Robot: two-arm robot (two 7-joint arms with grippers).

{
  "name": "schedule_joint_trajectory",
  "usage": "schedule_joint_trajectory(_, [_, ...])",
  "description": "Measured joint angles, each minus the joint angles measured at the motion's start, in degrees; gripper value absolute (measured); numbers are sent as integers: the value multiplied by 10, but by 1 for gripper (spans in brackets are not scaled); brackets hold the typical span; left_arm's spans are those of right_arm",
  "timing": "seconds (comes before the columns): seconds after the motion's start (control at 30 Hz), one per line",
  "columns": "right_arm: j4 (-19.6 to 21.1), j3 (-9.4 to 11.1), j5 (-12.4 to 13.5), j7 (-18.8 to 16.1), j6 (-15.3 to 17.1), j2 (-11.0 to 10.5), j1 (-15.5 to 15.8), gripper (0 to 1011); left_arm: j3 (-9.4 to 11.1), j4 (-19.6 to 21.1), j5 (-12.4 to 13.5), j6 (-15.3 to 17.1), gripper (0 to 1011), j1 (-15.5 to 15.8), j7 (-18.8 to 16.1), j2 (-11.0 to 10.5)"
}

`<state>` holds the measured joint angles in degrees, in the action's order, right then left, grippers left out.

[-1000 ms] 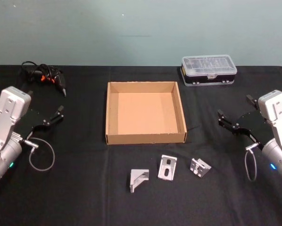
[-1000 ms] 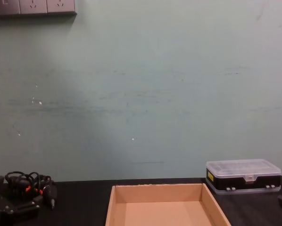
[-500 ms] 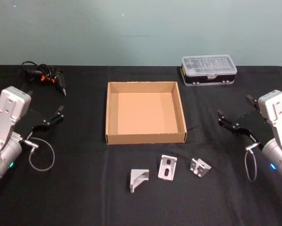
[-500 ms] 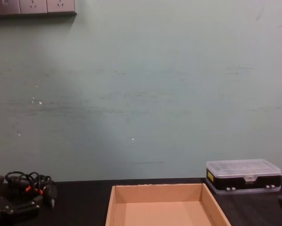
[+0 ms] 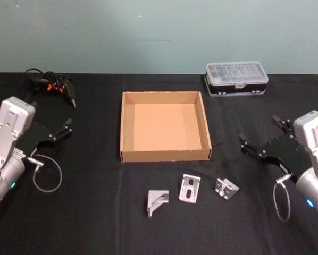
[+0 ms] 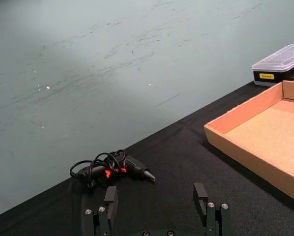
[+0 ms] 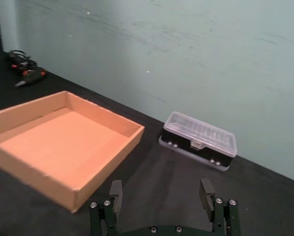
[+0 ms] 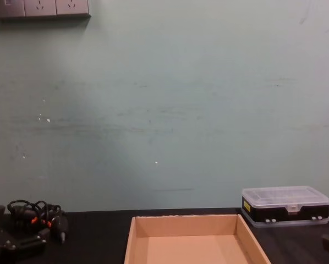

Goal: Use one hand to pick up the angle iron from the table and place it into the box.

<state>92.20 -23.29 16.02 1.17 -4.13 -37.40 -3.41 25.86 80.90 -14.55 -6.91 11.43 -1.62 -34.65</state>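
The left arm (image 5: pixel 7 154) stands at the left edge of the table (image 5: pixel 95 212), its silver-grey wrist raised. The left tool (image 5: pixel 51 115) points inward toward the table's middle. Its two black fingers (image 6: pixel 111 196) are spread wide apart with nothing between them. The right arm (image 5: pixel 316 159) mirrors this pose at the right edge. The right tool (image 5: pixel 259 129) also points inward, a little nearer the front edge than the left one. Its fingers (image 7: pixel 206 189) are likewise spread and hold nothing. A thin cable loop (image 5: pixel 47 178) hangs under the left wrist.
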Motion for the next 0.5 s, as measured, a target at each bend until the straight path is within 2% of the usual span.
schedule_joint_trajectory(0.17, [62, 18, 15, -5, 18, -22, 51, 1002, 0, 0, 0, 0, 1011, 0, 0, 0])
schedule_joint_trajectory(0.27, [118, 32, 31, -11, 42, -43, 96, 1000, 0, 0, 0, 0, 1011, 0, 0, 0])
schedule_joint_trajectory(0.33, [127, 34, 35, -13, 48, -46, 103, 1002, 0, 0, 0, 0, 1011, 0, 0, 0])
schedule_joint_trajectory(0.43, [166, 39, 50, -26, 83, -59, 130, 1002, 0, 0, 0, 0, 1011, 0, 0, 0])
schedule_joint_trajectory(0.5, [180, 35, 52, -33, 108, -62, 137, 1002, 0, 0, 0, 0, 1011, 0, 0, 0])
